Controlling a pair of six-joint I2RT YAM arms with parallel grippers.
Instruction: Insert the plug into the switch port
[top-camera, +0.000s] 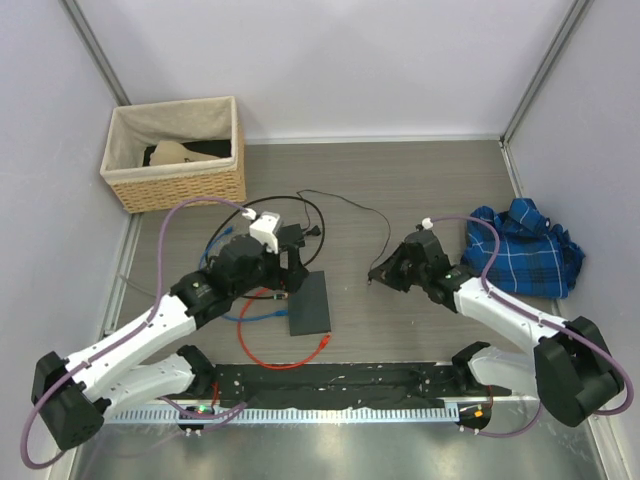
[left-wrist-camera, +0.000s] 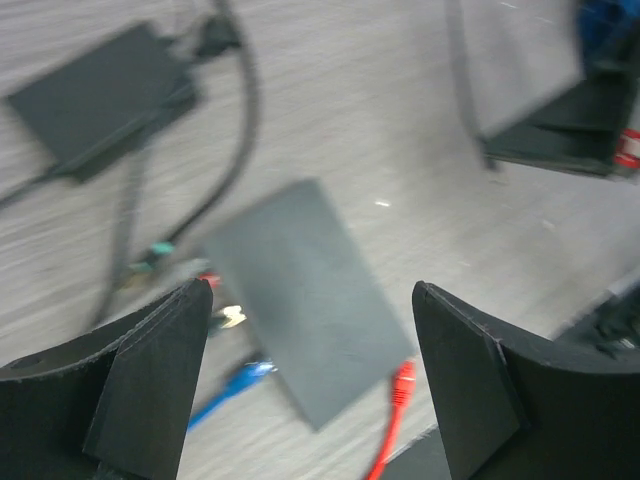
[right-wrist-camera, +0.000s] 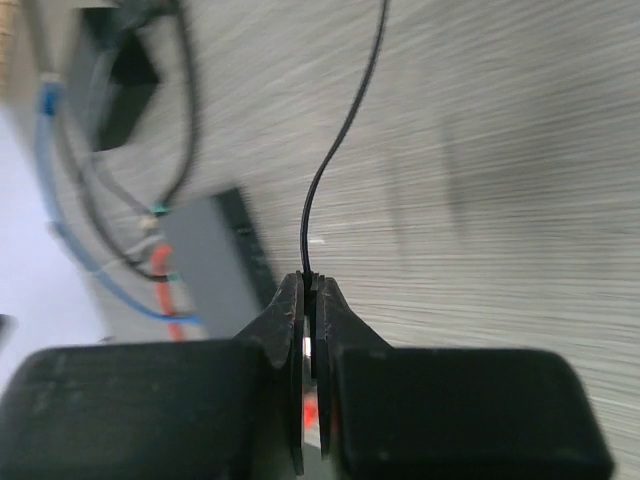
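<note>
Two grippers share this step. The right gripper is clenched on a thin black cord. The plug at the cord's end is hidden between the fingers, so I cannot tell which way it points. The left gripper is spread wide and grasps nothing. The switch lies flat on the table beneath it, framed between its two fingers. From the right gripper, the switch is ahead and off to the left, well apart from the tips. A red cable and a blue cable run just beside the switch near the left fingers, and a power brick sits farther ahead of them.

The step in hand looks like bracing the switch before the plug travels across. To do it well, the left fingers should come down across the narrow width of the switch without trapping either coloured cable or covering the port edge. The ports are too blurred to locate, so they need finding first. The right gripper should then approach low and level, in line with the port, with slack left in the cord.
</note>
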